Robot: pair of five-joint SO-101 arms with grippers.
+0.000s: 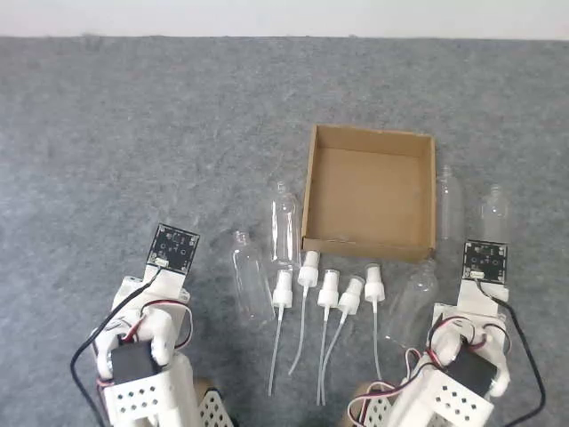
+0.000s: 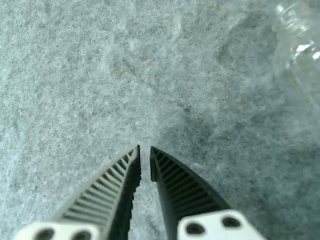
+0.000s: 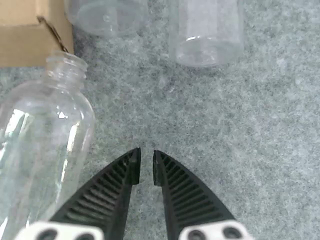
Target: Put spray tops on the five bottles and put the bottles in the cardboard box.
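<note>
Bottles (image 1: 252,276), clear and capless, lay beside the cardboard box (image 1: 366,245), spray tops (image 1: 329,289) loose nearby. Left gripper (image 2: 145,150) and right gripper (image 3: 146,153) were nearly closed, gripping nothing.

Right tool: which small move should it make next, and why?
Probably the right tool should open and go to the bottle lying close beside it: its jaws stand nearly shut on nothing, and the spray tops lie loose, none on a bottle.
</note>
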